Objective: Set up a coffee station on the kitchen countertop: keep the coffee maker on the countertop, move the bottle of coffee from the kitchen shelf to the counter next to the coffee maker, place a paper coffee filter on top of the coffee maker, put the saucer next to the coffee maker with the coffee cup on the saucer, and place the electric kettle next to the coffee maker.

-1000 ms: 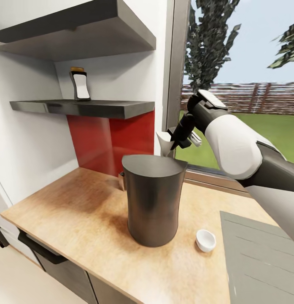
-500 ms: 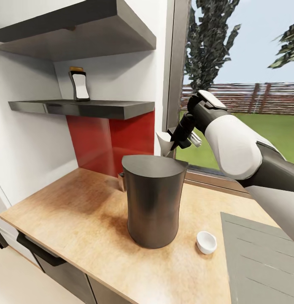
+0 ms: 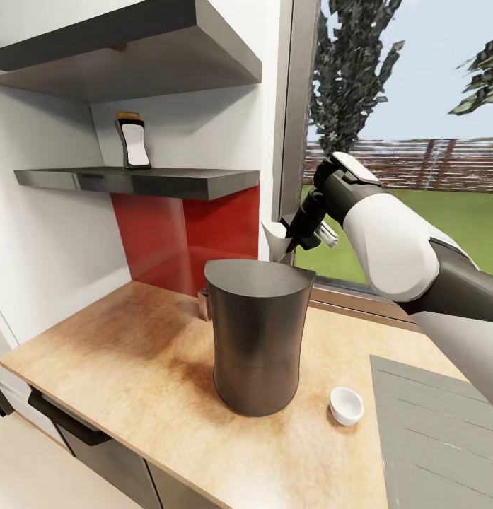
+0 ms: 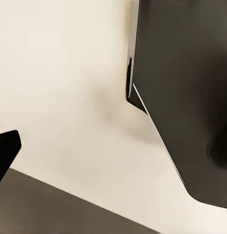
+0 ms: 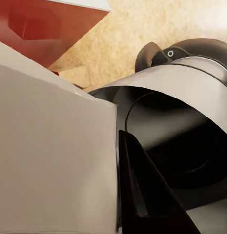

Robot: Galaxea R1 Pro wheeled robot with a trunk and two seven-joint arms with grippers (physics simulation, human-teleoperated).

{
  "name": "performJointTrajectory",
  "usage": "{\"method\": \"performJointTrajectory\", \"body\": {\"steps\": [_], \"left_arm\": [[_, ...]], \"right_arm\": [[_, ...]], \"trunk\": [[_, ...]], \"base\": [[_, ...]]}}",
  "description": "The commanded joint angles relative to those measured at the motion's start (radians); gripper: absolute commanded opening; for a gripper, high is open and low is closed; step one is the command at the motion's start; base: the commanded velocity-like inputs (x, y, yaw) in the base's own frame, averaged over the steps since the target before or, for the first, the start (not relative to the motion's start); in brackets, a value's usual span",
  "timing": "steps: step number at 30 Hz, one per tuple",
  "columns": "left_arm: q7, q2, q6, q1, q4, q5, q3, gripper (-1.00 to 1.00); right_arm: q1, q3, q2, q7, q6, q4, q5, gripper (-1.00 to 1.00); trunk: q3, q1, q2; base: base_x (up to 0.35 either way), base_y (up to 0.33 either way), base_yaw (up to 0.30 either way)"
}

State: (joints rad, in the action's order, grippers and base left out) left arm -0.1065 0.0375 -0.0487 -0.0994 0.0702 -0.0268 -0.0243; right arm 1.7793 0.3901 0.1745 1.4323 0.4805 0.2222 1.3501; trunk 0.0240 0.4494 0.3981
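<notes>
The right gripper [image 3: 292, 237] is pinching the paper coffee filter [image 3: 275, 240] between its fingers, holding the white cone just above the back rim of the coffee maker [image 3: 257, 334], which is standing on the kitchen countertop [image 3: 133, 360]. In the right wrist view the filter [image 5: 54, 146] is looming pale before the maker's dark opening [image 5: 181, 146]. The coffee cup [image 3: 346, 405] is sitting on the worktop near the maker's base. The bottle of coffee [image 3: 134, 141] is standing on the kitchen shelf [image 3: 140, 180]. Whether the left gripper is open or closed is not discernible.
</notes>
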Motion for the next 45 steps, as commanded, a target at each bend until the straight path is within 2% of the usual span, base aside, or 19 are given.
{"method": "performJointTrajectory", "body": {"steps": [1, 45], "left_arm": [[-0.002, 0.0, 0.0, 0.0, 0.002, -0.003, -0.002, 1.0], [-0.002, -0.001, -0.006, 0.0, 0.002, -0.005, -0.003, 1.0]], "right_arm": [[0.0, -0.009, 0.0, 0.007, 0.007, 0.002, 0.006, -1.0], [0.0, -0.008, 0.0, 0.007, 0.004, 0.008, 0.006, -1.0]], "trunk": [[0.002, 0.001, 0.002], [0.002, 0.001, 0.002]], "base": [[-0.05, 0.0, 0.0], [-0.006, 0.0, 0.0]]}}
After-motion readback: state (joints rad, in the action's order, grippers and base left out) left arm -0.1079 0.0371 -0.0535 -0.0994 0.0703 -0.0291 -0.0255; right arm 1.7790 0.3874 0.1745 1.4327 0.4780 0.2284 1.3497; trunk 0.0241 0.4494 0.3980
